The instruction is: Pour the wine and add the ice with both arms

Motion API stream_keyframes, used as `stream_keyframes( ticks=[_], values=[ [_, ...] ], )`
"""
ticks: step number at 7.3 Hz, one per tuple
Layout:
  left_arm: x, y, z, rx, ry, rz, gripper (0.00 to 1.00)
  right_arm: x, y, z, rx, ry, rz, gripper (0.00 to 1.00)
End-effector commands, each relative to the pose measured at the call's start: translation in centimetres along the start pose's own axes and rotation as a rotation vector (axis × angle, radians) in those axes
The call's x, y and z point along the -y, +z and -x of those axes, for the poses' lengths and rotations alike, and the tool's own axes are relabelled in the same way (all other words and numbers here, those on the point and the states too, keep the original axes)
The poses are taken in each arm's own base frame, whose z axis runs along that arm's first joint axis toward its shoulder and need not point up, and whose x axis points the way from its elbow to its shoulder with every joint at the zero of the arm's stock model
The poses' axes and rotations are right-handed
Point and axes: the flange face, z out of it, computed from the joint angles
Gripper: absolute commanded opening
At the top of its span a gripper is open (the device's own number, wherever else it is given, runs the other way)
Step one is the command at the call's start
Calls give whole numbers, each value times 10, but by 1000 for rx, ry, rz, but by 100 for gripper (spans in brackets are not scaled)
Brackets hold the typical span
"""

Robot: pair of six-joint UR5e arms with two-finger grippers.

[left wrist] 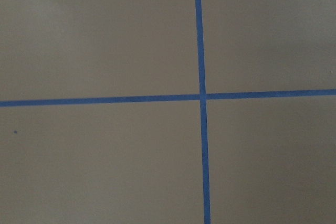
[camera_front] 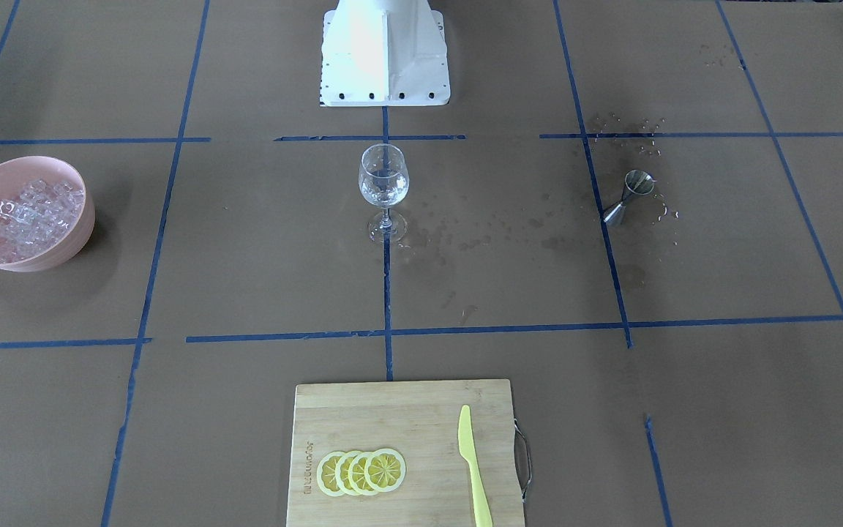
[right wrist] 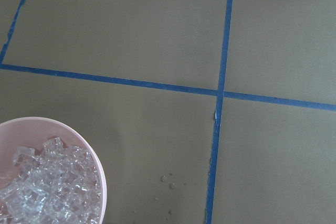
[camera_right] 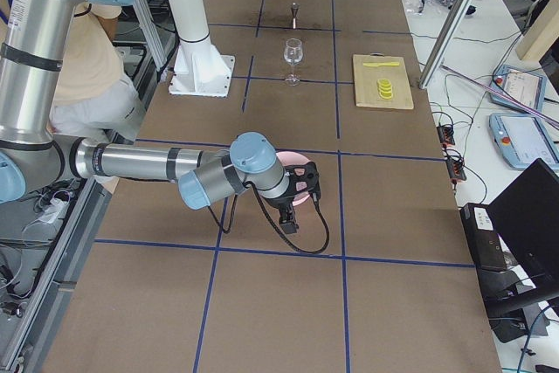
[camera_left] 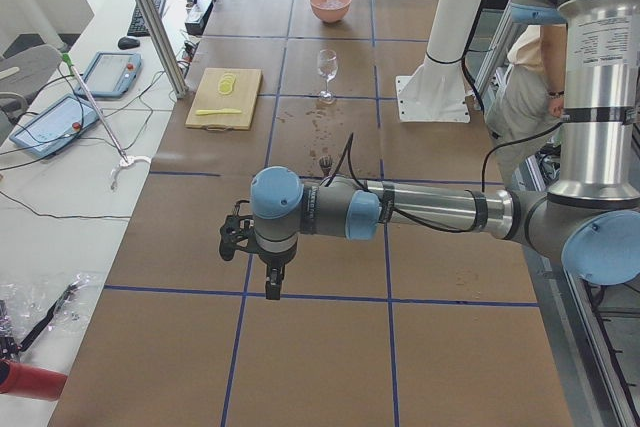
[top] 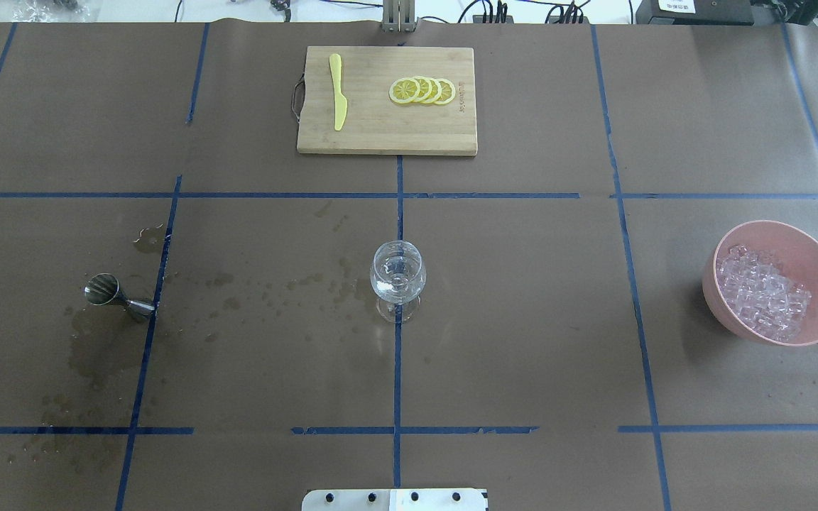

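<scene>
A clear wine glass (camera_front: 383, 183) stands upright at the table's centre, also seen from overhead (top: 397, 273). A heap of ice (camera_front: 32, 214) fills a pink bowl (top: 814, 248) on the robot's right side; the right wrist view shows the ice (right wrist: 47, 184) at its lower left. A steel jigger (top: 114, 294) stands upright on the left side among wet spots. My left gripper (camera_left: 270, 282) hangs over bare table far from the glass. My right gripper (camera_right: 289, 220) hangs next to the bowl. Both show only in the side views, so I cannot tell if they are open or shut.
A bamboo cutting board (top: 380, 135) at the far edge carries lemon slices (top: 423, 91) and a yellow knife (top: 338, 92). The white pedestal base (camera_front: 385, 58) stands behind the glass. Blue tape lines cross the brown table. A person (camera_right: 83, 67) stands behind the robot.
</scene>
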Motion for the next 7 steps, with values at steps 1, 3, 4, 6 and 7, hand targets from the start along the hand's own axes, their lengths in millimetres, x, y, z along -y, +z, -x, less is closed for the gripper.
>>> stream_keyframes(
  ticks=[1, 3, 4, 6, 7],
  values=[
    [-23, -5, 3, 4, 94, -56, 100, 14, -4, 22, 19, 27, -7, 100],
    [-25, 4, 10, 3, 80, -37, 100, 21, 9, 73, 53, 45, 31, 100],
    [-24, 3, 7, 2, 86, -41, 100, 22, 13, 108, 64, 44, 45, 100],
    [-21, 0, 4, 2, 103, -56, 100, 20, 48, 155, -55, 5, 34, 100],
    [-21, 0, 4, 2, 111, -65, 100, 20, 64, 169, -55, 11, 47, 100]
  ],
)
